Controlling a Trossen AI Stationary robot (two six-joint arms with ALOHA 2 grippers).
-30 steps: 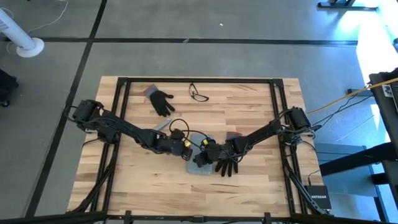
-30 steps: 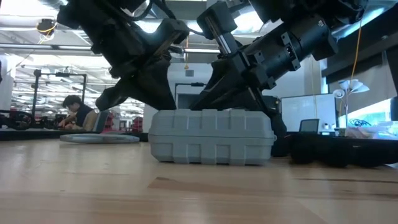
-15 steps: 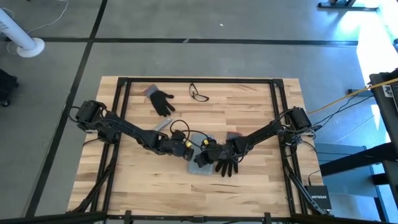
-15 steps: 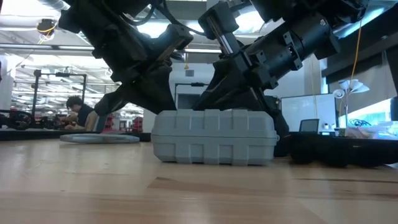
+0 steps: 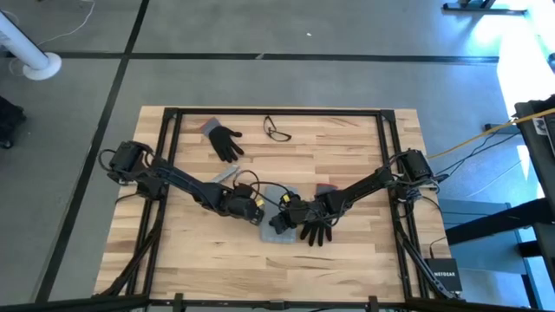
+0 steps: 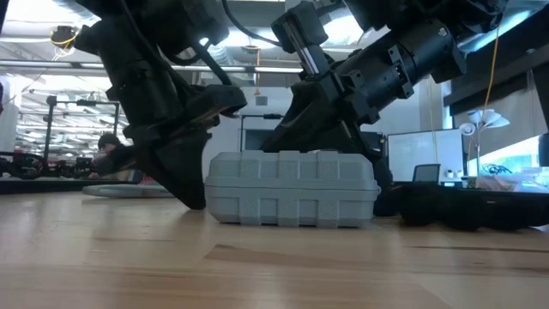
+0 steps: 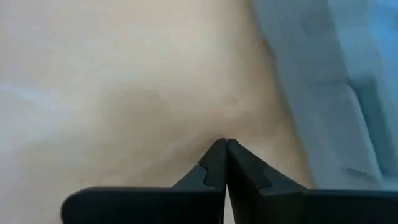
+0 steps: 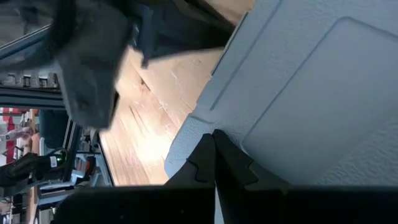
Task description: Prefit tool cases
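The left pincer (image 7: 225, 149) has its fingers pressed together, holding nothing, with the tip low over the bare worktop (image 7: 112, 81) just beside the left side of the tool case (image 7: 329, 93). The right pincer (image 8: 214, 140) is likewise pressed together and empty, its tip resting at the lid of the case near one rounded corner.

The tool case (image 6: 292, 189) lies flat and shut near the middle of the worktop (image 5: 347, 260), between the two arms. A black glove (image 5: 314, 230) lies against its right side; a second black glove (image 5: 225, 141) and a pair of glasses (image 5: 277, 132) lie well apart from it, toward the far edge.

Handling, as judged: the case is rigid moulded plastic, ribbed along its side walls and probably light. The broad lid is smooth and would likely slip under a closed tip. The body looks too wide to span; take hold at the ribbed edge or seam, or brace it with one pincer while the other pushes
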